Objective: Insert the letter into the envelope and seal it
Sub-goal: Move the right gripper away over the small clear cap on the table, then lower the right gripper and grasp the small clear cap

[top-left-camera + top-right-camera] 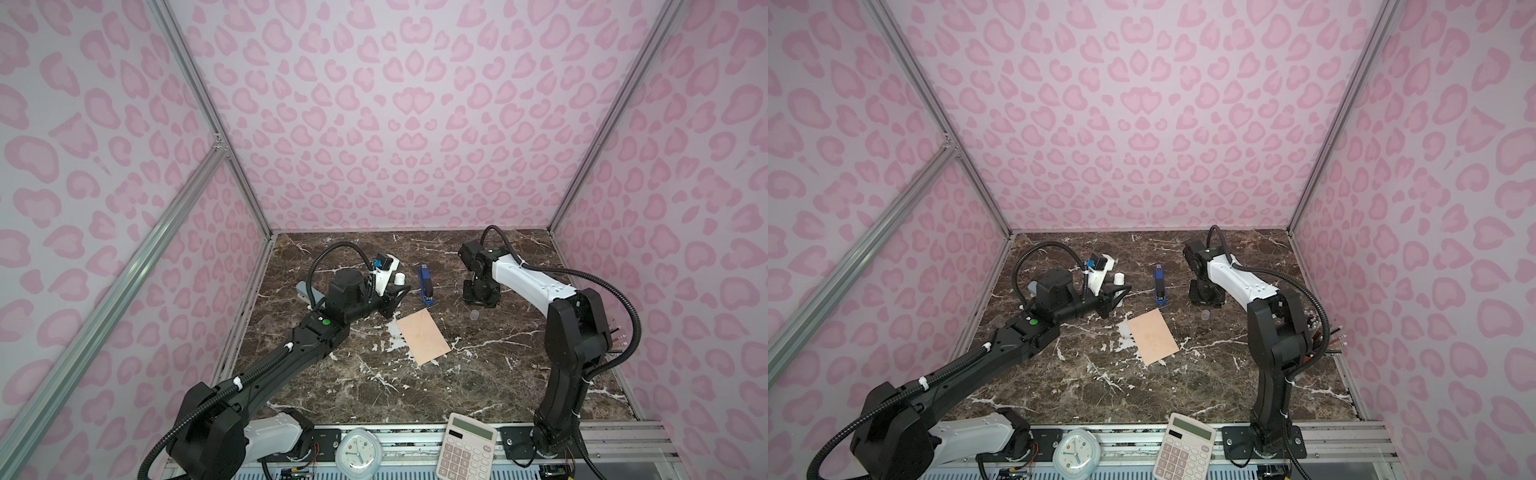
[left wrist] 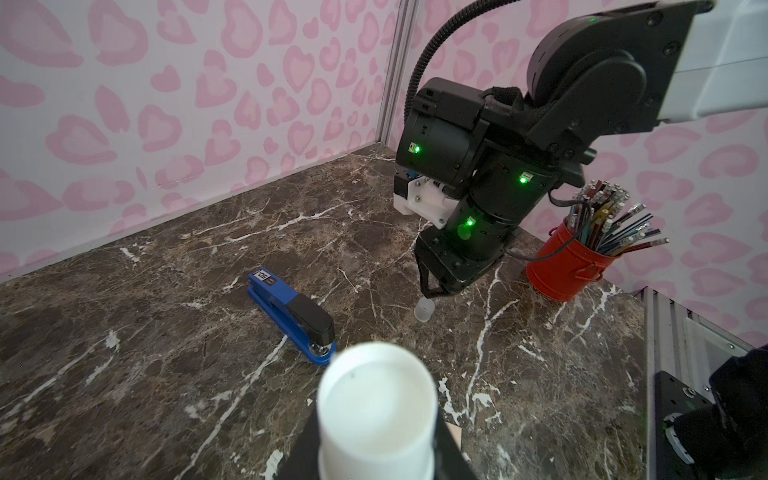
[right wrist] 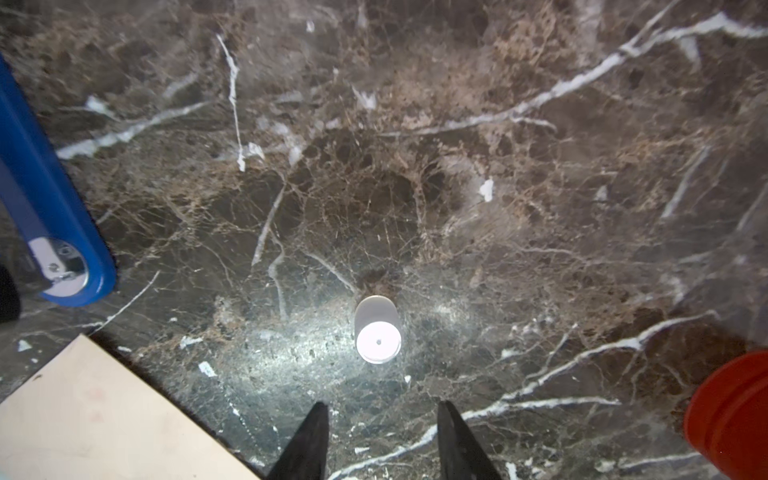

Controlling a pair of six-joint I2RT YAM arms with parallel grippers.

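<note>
Near edge: a beige button calculator (image 1: 467,449) and a round white clock (image 1: 356,453) sit on the front rail, out of the work.
Left gripper (image 1: 398,291): fingers narrow, clamped on a white plastic tube (image 2: 376,399) pointing upward. It is probably glue, held ready for the flap.
Right gripper (image 3: 382,409): fingers parted and empty above a small translucent cap (image 3: 377,330) standing on the dark marble table (image 1: 498,374). It is likely the tube's cap, parked within reach.
Centre: the plain peach paper envelope (image 1: 424,336) lies flat between the arms.
Unseen: the letter shows nowhere and is presumably already inside.

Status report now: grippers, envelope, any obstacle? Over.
Left gripper shut on white tube. Right gripper open over small cap. Envelope flat on table, untouched; letter not seen. Stapler lies beside, apart.
</note>
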